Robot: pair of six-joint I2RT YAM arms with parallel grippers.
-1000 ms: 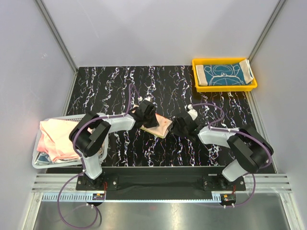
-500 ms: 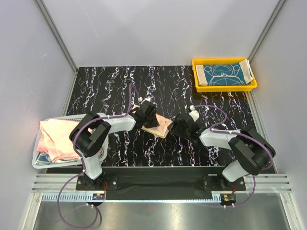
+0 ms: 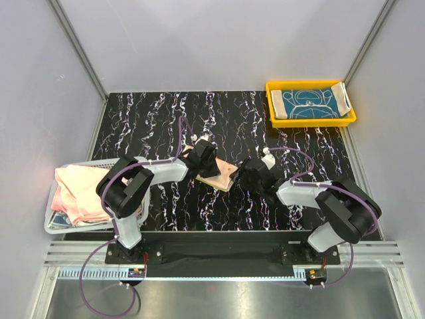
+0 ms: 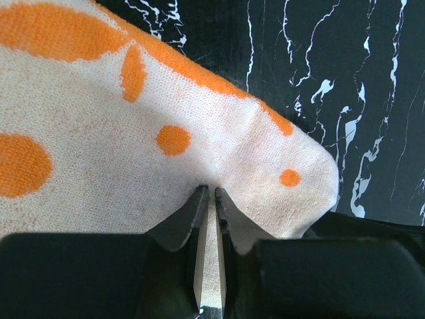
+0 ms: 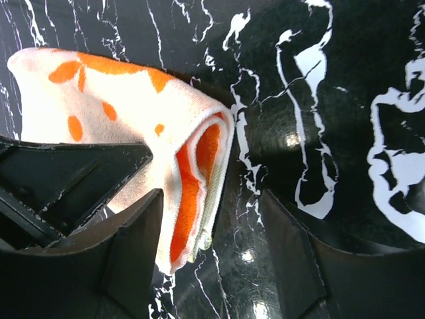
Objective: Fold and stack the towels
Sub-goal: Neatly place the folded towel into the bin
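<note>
At the left edge of the top view, a pale pink towel [image 3: 78, 191] is heaped unfolded in the white mesh basket [image 3: 52, 227]. It is judged to be waiting its turn.

Towards the centre of the frame, the left gripper [image 3: 202, 159] is lowered onto the upper-left part of the orange-and-cream towel [image 3: 224, 175], which lies folded on the black marbled table [image 3: 159, 119]. From above, the jaws are hidden under the wrist. In the left wrist view they are seen drawn almost together at the gripper [image 4: 211, 194], with a thin layer of the towel [image 4: 99, 133] pinched between them. The grip is probably kept so that the cloth is held in place while its other end is worked.

Just right of centre, the right gripper [image 3: 251, 178] is set low at the towel's lower-right end. Only the right wrist view shows its jaws, which are held well apart at the gripper [image 5: 212, 222]. The towel's rolled, doubled end [image 5: 199, 166] is seen lying between them, close beside the left-hand finger [image 5: 136, 229] and unclamped. The layering of the fold can be read only here.

In the upper right of the top view, a teal towel [image 3: 309, 103] is laid flat and folded in the yellow tray [image 3: 311, 122]. That is judged to be where the stack is built.
</note>
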